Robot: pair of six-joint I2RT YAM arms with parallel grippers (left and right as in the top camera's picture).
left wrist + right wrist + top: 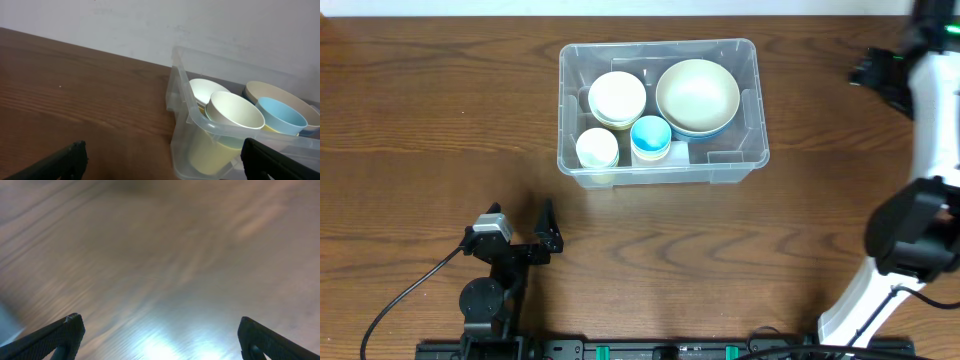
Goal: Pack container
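The clear plastic container (564, 110) stands at the middle back of the table. It holds a cream bowl (617, 97), a large beige bowl nested in a blue one (697, 95), a cream cup (597, 149) and a light blue cup (650, 135). My left gripper (525, 232) is open and empty, raised near the front left, pointing at the container's near left corner (182, 92). In the left wrist view the cream cup (234, 111) and blue cup (281, 115) show, with my left gripper (162, 162) spread wide. My right gripper (878, 72) is open and empty above bare table at the far right (160, 340).
The brown wooden table (440, 130) surrounds the container. A pale wall (150, 25) rises behind the table. The right arm's white body (930, 150) runs along the right edge. A black cable (410, 295) trails from the left gripper's camera.
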